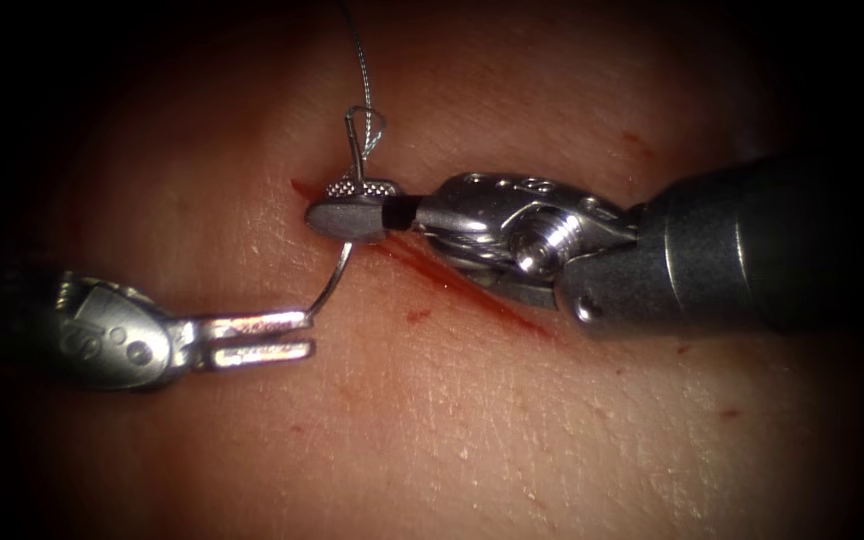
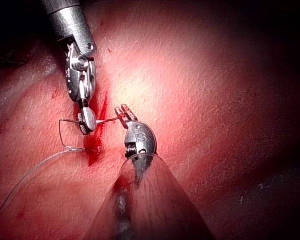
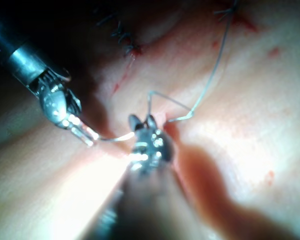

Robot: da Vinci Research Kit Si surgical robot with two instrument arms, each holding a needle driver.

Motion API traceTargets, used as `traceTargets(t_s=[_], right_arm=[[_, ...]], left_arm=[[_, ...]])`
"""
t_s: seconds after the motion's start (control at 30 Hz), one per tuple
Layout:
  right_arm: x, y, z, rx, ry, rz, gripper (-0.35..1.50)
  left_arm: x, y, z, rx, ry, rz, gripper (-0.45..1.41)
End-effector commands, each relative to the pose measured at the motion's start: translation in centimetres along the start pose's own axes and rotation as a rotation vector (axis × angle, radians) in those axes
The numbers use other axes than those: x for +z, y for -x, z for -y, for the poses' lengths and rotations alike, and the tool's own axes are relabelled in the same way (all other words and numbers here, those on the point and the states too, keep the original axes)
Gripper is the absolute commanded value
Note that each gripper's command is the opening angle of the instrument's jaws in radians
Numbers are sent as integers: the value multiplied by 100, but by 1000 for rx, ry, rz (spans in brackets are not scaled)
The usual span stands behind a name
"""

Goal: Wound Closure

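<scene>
Needle [image 1: 335, 280] arcs above the tissue [image 1: 472, 440] at the cut [image 1: 452, 285], not in it; my right tool [image 1: 350, 212] clamps it mid-curve, its jaws hiding that stretch. My left tool [image 1: 297, 335] is open at the tip end. Thread [image 1: 362, 60] runs up from the swaged end, cut off by the frame edge

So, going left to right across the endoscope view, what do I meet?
Left tool, open at the needle's tip end → needle, arcing up over the cut → right tool, gripping the needle near its thread end.
</scene>
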Motion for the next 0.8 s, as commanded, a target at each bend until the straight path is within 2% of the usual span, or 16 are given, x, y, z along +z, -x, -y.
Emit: traceTargets(t_s=[0.03, 0.23, 0.27, 0.3, 0.37, 0.43, 0.5, 0.63, 0.8], right_arm=[[7, 5, -1, -1, -5, 7, -35], [3, 3, -5, 4, -5, 14, -35], [3, 2, -5, 4, -5, 14, -35], [2, 2, -6, 4, -5, 15, -35], [1, 2, -7, -2, -5, 15, -35], [0, -1, -11, -48, 12, 5, -35], [-1, -5, -15, -97, 50, -12, -35], [-2, -16, -23, -164, 101, -32, -35], [7, -34, -31, -269, 158, -48, -35]], left_arm=[[5, 5, -5, -2, 2, -2, -45], [8, 8, -4, 7, 21, 6, -45], [8, 8, -3, 7, 26, 2, -30], [9, 9, -1, -41, 32, 4, 17], [8, 10, 2, -100, 35, 5, 51], [7, 14, 2, -244, 85, 5, 86], [3, 18, 0, -297, 157, 11, 93], [-15, 31, 2, -299, 273, 45, 91], [-32, 49, 21, -298, 275, 72, 81]])
